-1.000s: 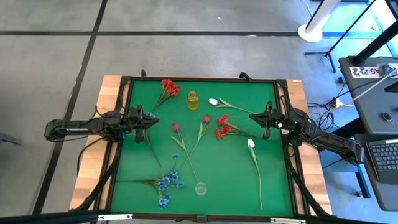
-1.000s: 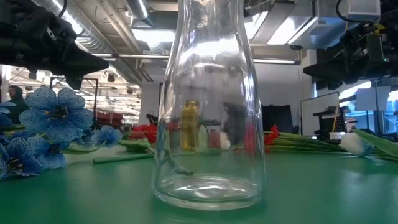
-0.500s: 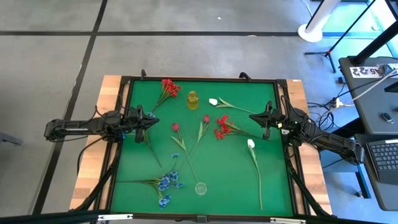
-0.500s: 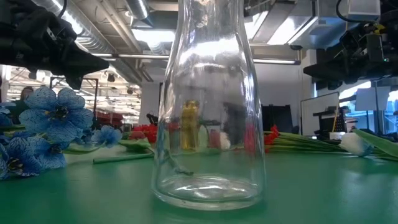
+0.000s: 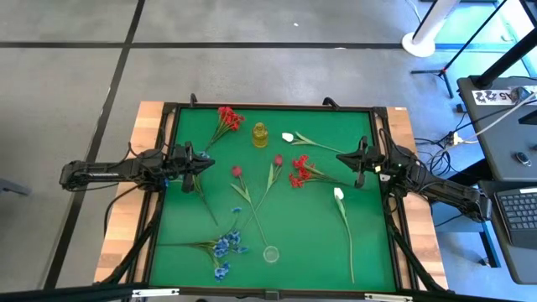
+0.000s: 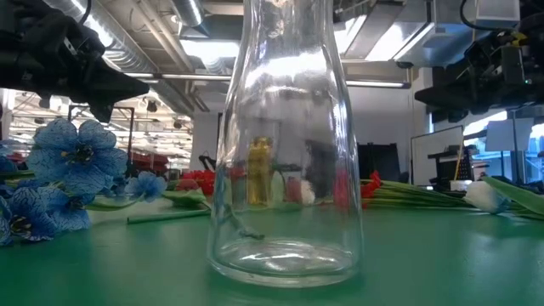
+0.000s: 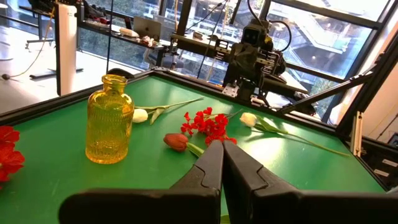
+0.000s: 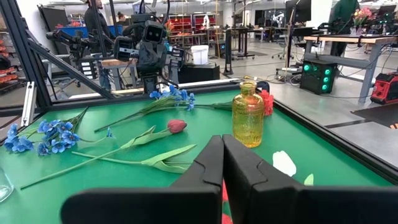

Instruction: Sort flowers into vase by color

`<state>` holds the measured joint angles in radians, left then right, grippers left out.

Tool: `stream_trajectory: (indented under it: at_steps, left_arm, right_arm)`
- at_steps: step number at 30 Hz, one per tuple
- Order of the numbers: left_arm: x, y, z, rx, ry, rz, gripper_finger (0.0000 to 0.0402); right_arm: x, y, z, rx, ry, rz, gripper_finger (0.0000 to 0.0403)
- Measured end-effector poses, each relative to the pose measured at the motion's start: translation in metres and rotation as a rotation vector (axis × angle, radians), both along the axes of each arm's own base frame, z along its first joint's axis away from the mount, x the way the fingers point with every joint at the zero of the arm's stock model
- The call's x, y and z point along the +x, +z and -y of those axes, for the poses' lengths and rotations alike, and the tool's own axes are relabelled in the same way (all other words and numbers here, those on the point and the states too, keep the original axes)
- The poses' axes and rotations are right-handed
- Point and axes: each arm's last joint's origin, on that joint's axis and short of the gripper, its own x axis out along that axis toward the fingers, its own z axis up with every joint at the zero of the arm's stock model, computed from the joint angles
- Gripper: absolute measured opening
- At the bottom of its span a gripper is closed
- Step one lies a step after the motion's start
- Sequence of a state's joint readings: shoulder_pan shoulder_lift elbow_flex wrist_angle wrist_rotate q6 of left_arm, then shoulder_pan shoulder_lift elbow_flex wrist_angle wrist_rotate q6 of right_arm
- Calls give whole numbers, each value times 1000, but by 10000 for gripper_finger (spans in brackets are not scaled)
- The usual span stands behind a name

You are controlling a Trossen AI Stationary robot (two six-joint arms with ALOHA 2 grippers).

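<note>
Red, blue, white flowers (image 5: 296, 170) flat, scattered

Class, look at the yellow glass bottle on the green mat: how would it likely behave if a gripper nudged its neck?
The yellow glass bottle stands upright, taller than wide, so it may tip. Its round body would probably roll once down. Being glass, it looks breakable.

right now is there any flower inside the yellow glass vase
No, the yellow glass vase stands empty on the green mat, and the red tulip and red cluster lie beside it.

No legible text or labels on the green mat.
</note>
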<state>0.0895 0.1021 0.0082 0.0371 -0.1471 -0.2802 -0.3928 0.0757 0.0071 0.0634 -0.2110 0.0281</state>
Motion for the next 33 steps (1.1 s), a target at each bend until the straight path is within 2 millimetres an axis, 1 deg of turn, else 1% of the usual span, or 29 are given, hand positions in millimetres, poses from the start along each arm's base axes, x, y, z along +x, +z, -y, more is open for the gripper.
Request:
stream_trajectory:
  at_steps: [4,6,8,10,12,14,16,17,20,22,25,28,30,33]
  left_arm:
    - [0,0,0,0,0,0,0]
    - [0,0,0,0,0,-1,0]
    - [0,0,0,0,0,-1,0]
    - [0,0,0,0,0,0,0]
    - [0,0,0,0,0,0,0]
    - [0,0,0,0,0,0,0]
    - [0,0,0,0,0,0,0]
    - [0,0,0,0,0,0,0]
    - [0,0,0,0,0,0,0]
    - [0,0,0,0,0,0,0]
    - [0,0,0,0,0,0,0]
    - [0,0,0,0,0,-1,0]
    - [0,0,0,0,0,0,0]
    - [0,0,0,0,0,0,0]
  right_arm:
    - [0,5,2,-18,-62,47,5]
    - [-1,10,2,-38,-73,102,5]
    - [-2,20,2,-62,-85,169,5]
    - [-3,29,1,-69,-88,173,5]
    - [-4,44,1,-79,-88,188,5]
    - [-3,58,2,-86,-89,158,5]
    - [3,68,4,-93,-90,74,5]
    - [6,76,5,-104,-89,43,5]
    - [23,99,12,-98,-83,-80,5]
    - [35,105,17,-72,-77,-228,5]
    - [54,117,27,-63,-122,-433,5]
    - [75,114,39,-53,-164,-661,7]
    - [88,102,47,-36,-165,-785,15]
    - [106,87,63,26,-120,-850,44]
